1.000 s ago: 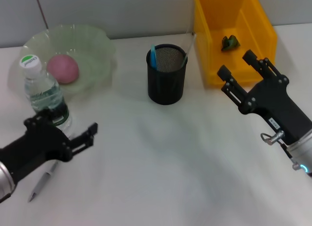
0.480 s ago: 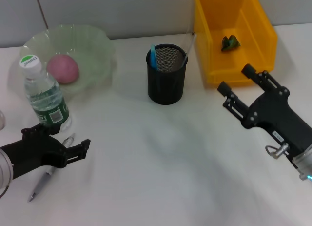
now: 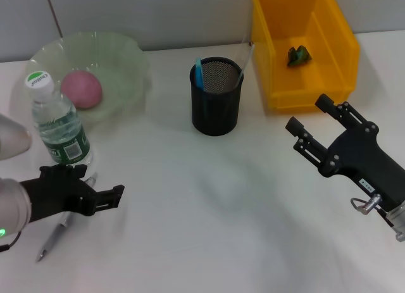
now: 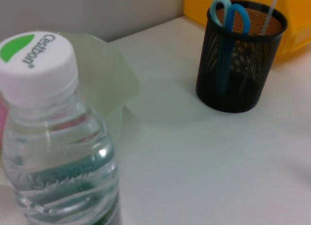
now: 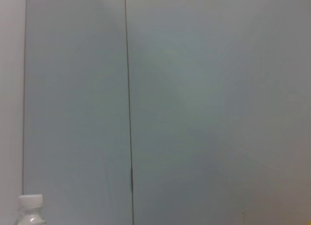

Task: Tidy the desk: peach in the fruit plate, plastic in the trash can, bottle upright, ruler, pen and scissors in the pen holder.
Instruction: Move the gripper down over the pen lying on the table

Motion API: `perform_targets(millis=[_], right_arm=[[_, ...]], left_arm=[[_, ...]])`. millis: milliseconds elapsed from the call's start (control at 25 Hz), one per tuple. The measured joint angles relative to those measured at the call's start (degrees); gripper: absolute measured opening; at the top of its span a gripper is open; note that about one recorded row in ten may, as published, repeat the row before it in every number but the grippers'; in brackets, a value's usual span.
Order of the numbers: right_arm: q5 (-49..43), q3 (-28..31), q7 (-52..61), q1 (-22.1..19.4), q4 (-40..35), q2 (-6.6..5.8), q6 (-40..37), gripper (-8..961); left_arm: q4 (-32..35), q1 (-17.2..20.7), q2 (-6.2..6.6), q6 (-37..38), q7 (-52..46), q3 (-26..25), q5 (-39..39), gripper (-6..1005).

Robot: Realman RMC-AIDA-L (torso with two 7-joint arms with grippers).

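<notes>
Peach [image 3: 81, 88], pink and round, sits in the pale green glass fruit plate [image 3: 123, 59] at the desk's far left. Just in front of the plate, the clear plastic water bottle [image 3: 58, 120] with a white cap stands upright. The silver pen [image 3: 58, 233] lies on the white desk [image 3: 209, 223] beside the black left gripper [image 3: 101, 190], whose fingers are spread apart above it. Blue-handled scissors [image 4: 228, 11] stand in the black mesh pen holder [image 3: 216, 97]. A crumpled green plastic scrap [image 3: 298, 54] rests inside the yellow bin [image 3: 335, 27]. The right gripper [image 3: 313, 122] hovers open in front of that bin.

left gripper [image 3: 95, 188] has moved lower by the bottle [image 3: 59, 124]; right gripper [image 3: 314, 123] lower.
</notes>
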Motion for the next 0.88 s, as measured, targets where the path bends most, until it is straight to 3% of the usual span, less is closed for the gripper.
perform_targets(millis=[360, 880], right_arm=[[0.0, 0.0, 0.3, -0.3, 0.0, 0.05, 0.4, 680], [-0.2, 0.0, 0.7, -0.2, 0.1, 0.05, 1.2, 675]], left_arm=[[-5.3, -8.8, -0.01, 5.3, -6.1, -1.2, 5.7, 833], [-5.8, -13.6, -0.05, 11.9, -13.3, -2.3, 15.1, 831]])
